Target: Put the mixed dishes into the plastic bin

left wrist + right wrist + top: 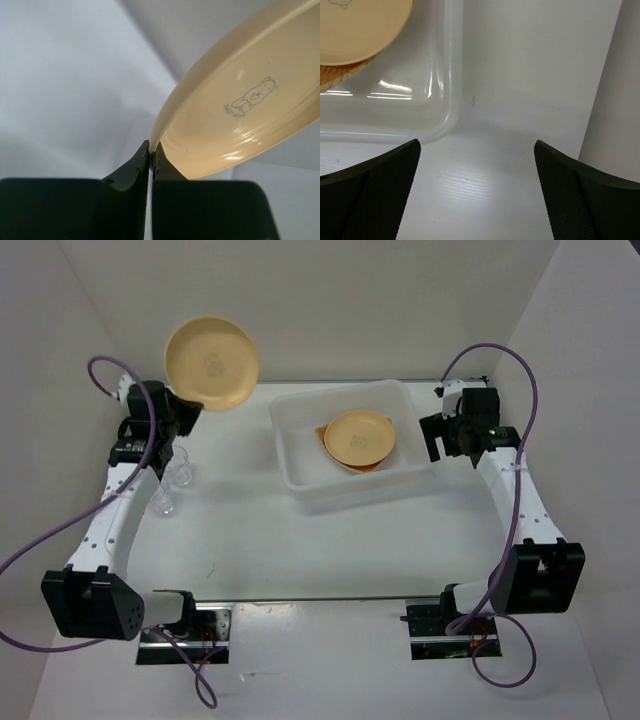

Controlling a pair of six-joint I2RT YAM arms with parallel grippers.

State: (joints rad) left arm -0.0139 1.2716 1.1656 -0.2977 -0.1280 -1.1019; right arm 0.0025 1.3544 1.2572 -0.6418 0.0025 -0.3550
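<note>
My left gripper (183, 403) is shut on the rim of a yellow-orange plate (212, 362) and holds it raised and tilted at the far left; the wrist view shows the plate (245, 105) pinched at its edge between the fingers (135, 167). The plastic bin (300, 430) sits mid-table and holds a second yellow-orange plate (359, 437) lying on a wood-grained dish. Two clear cups (181, 470) (163, 502) stand on the table beside my left arm. My right gripper (437, 438) is open and empty just right of the bin, over its corner (440, 100).
White walls enclose the table on the left, back and right; the right wall (615, 100) is close to my right gripper. Purple cables loop off both arms.
</note>
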